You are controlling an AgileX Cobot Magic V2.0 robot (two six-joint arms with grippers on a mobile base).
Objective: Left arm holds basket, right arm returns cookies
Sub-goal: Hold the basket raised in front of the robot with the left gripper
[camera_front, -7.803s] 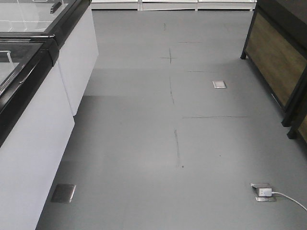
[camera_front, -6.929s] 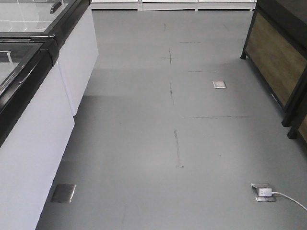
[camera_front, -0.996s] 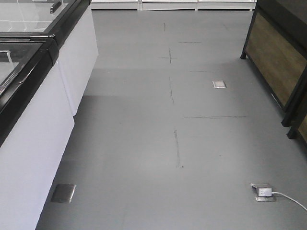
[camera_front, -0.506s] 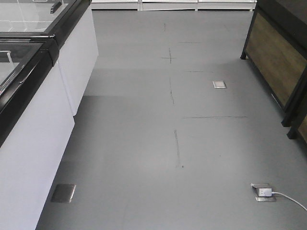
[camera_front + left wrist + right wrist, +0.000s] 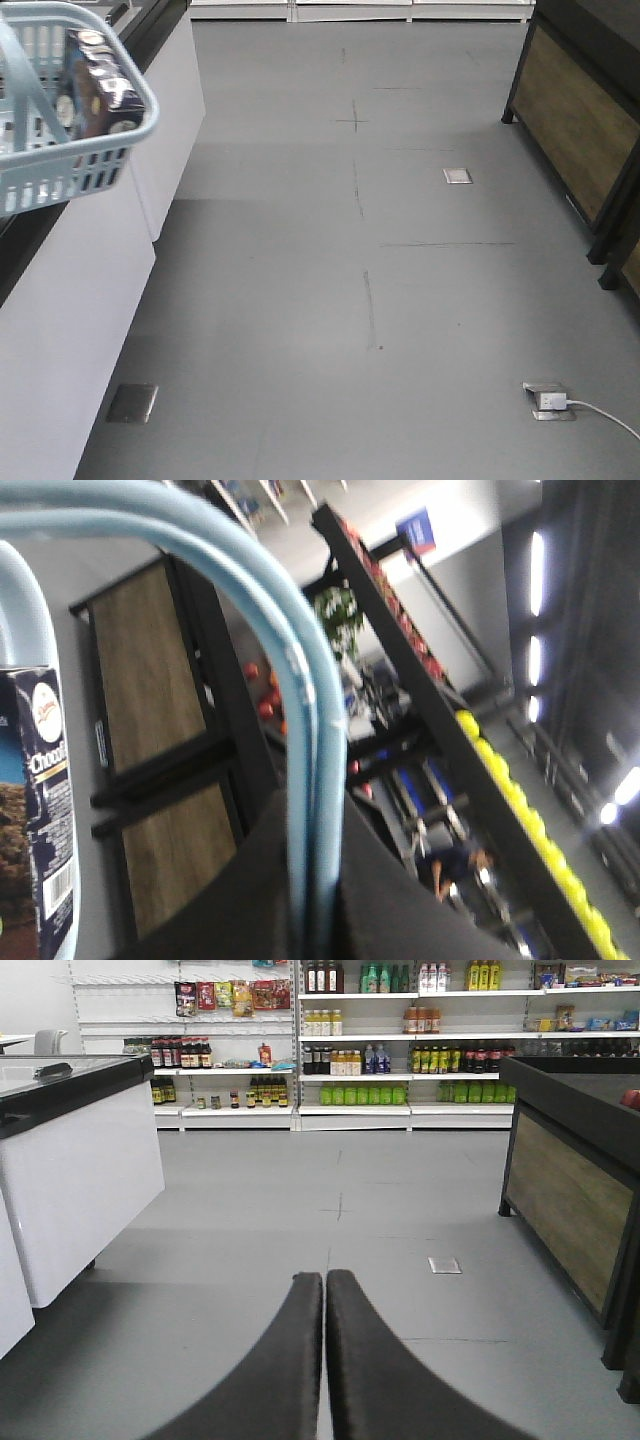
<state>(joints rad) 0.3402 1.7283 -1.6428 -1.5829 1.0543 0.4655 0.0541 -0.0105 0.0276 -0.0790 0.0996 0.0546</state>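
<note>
A light blue slotted basket (image 5: 70, 160) hangs at the top left of the front view, above the white freezer cabinet. Inside it lies the dark navy cookies box (image 5: 100, 90). In the left wrist view the basket's thin blue handle (image 5: 300, 700) runs down between my left gripper's (image 5: 318, 880) dark fingers, which are shut on it. The cookies box (image 5: 45, 810) shows at the left edge with "Choco" lettering and a barcode. My right gripper (image 5: 324, 1285) is shut with nothing in it and points along the aisle floor. Neither arm shows in the front view.
White freezer cabinets with black rims (image 5: 90, 290) line the left side. A wood-panelled black display stand (image 5: 580, 130) stands on the right. Floor socket plates (image 5: 457, 176) and a plug with a white cable (image 5: 552, 400) lie on the grey floor. Stocked shelves (image 5: 400, 1050) fill the far wall.
The basket with the cookies box has come into the front view at the top left; half a second ago it was out of view. The floor scene is unchanged.
</note>
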